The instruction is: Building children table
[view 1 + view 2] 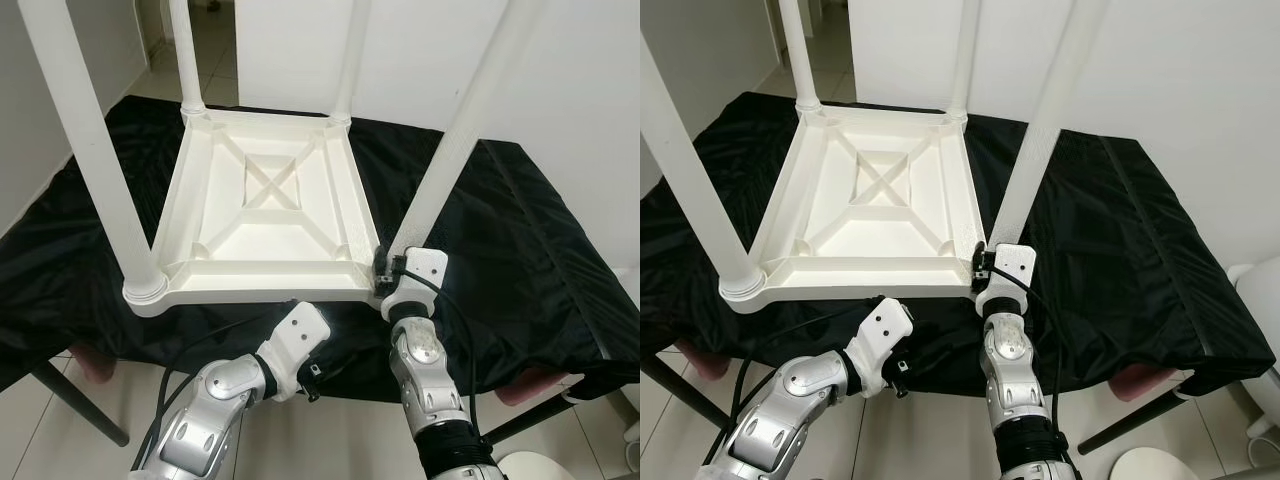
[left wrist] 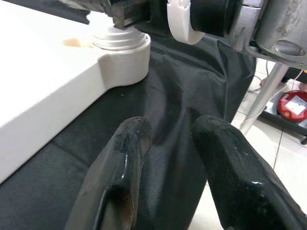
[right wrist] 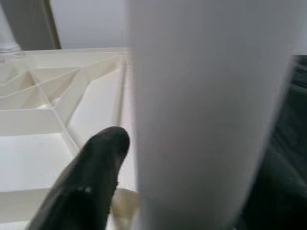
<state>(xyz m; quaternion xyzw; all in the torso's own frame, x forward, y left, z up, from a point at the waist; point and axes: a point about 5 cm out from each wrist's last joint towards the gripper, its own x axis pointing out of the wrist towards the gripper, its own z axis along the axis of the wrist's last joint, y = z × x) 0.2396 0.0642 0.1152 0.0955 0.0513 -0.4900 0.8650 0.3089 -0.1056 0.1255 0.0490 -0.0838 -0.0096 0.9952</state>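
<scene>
A white children's table (image 1: 260, 285) lies upside down on a black cloth (image 1: 500, 240), with its legs pointing up. My right gripper (image 1: 383, 268) is at the near right corner, shut on the base of the near right leg (image 1: 450, 150). In the right wrist view one black finger (image 3: 91, 177) lies against that leg (image 3: 206, 105); the other finger is hidden behind it. My left gripper (image 2: 170, 129) is open and holds nothing. It hovers over the cloth just in front of the table's near edge, facing the corner socket (image 2: 122, 57).
The near left leg (image 1: 95, 150) rises close to my left arm. The cloth covers a stand with dark metal legs (image 1: 75, 400). Pinkish objects (image 1: 90, 362) sit under the cloth's front corners. White walls close in behind and to the right. A red item (image 2: 292, 105) lies on the tiled floor.
</scene>
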